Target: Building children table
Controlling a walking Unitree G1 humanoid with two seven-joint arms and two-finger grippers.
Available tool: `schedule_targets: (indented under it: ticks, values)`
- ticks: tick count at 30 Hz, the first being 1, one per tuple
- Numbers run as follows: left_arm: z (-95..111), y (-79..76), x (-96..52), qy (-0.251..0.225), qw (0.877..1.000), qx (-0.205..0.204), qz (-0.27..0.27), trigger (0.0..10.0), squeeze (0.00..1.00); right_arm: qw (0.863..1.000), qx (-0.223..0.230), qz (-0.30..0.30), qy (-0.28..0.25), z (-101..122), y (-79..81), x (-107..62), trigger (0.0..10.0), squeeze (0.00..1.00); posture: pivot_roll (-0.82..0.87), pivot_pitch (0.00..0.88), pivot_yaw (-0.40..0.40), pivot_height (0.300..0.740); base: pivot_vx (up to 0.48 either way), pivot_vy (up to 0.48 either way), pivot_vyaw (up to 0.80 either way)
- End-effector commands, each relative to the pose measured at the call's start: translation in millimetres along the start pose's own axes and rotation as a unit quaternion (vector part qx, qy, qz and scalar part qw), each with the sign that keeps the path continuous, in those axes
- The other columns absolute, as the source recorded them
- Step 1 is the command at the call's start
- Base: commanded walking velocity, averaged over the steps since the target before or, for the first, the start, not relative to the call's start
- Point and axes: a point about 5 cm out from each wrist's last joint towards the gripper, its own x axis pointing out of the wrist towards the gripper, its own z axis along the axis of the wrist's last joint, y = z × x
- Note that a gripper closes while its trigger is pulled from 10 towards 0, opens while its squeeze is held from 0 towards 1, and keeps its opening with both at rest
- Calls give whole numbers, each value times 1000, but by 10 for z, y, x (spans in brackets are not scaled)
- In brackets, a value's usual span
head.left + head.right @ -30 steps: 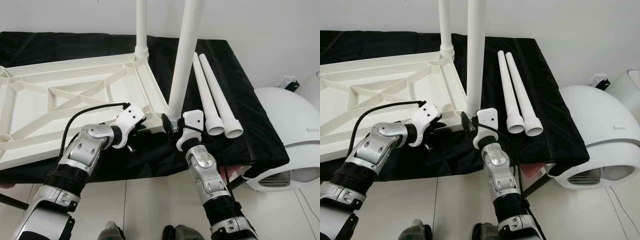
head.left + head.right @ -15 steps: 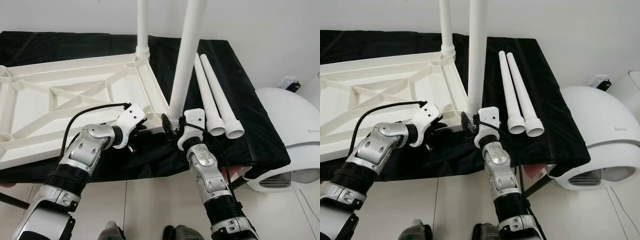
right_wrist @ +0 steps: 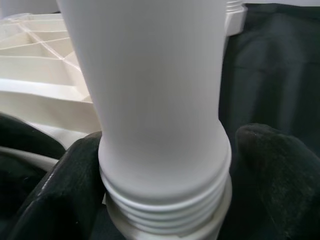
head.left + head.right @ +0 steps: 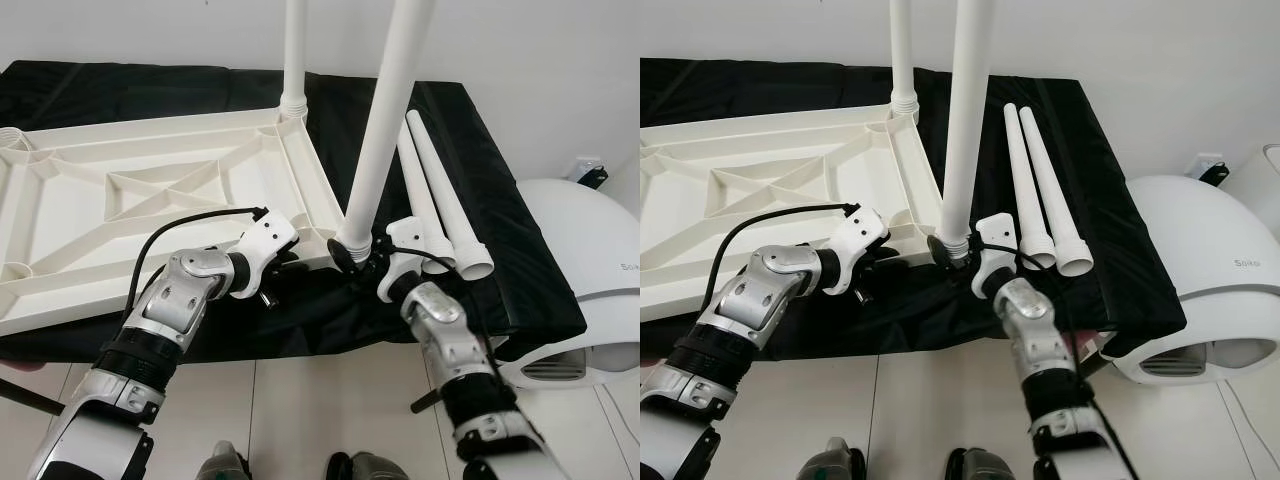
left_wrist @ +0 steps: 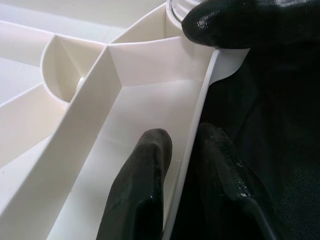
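— Starting from the left, what is seen of the build?

— An upturned white tabletop (image 4: 120,215) is laid underside-up on a black cloth (image 4: 500,250), its ribs and diagonal braces exposed. Its near right rim is pinched by the left gripper (image 5: 182,165): one black finger is set inside the wall, the other outside, closed on the thin edge.

— And how much is judged done?

— One leg (image 4: 295,50) is already stood upright in the far right corner socket. A second leg (image 4: 385,120) is held at the near right corner, slightly tilted, its threaded end just above or entering the socket; how deep it is seated cannot be told. It is clamped near its thread by the right gripper (image 3: 165,175), a finger pressed to each side.

— What is left?

— Two spare legs (image 4: 440,205) are lying side by side on the cloth to the right, touching each other, wide ends toward the robot. The sockets on the left side are seen empty, so roughly half the work appears to remain.

— How do the parts look?

— Smooth, matte white plastic, tapered tubes with ridged screw collars. A rounded white appliance (image 4: 590,260) is stood beyond the cloth, at far right.
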Motion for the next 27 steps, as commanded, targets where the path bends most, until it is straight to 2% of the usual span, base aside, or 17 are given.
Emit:
schedule_targets:
  ticks: [1,4,6,10,19,21,27]
  values:
    - [-17,-60,27,1,1000,-2,-26,10000,0,1000,5,-7,-4,6,-135,-53,10000,0,25,67,-36,740,0,0,0]
    - [-23,-66,24,2,1000,-3,-27,10000,0,999,-5,33,-3,71,-242,-26,10000,0,25,64,-35,740,0,0,0]
    - [-26,-65,23,2,1000,-3,-26,10000,0,996,-2,90,1,104,-250,-3,10000,0,27,61,-32,740,0,0,0]
    - [-18,-58,21,2,1000,-3,-26,10000,0,992,2,127,13,115,-274,32,10000,0,30,60,-29,740,0,0,0]
    - [-11,-53,18,3,1000,-2,-26,10000,0,982,12,186,37,122,-316,81,10000,0,36,66,-23,740,0,0,0]
    - [-9,-46,10,4,1000,-2,-25,10000,0,976,8,209,51,96,-307,89,10000,0,44,69,-22,740,0,0,0]
    - [-11,-37,-2,4,1000,-2,-23,10000,0,971,-7,228,65,71,-288,94,10000,0,44,70,-22,740,0,0,0]
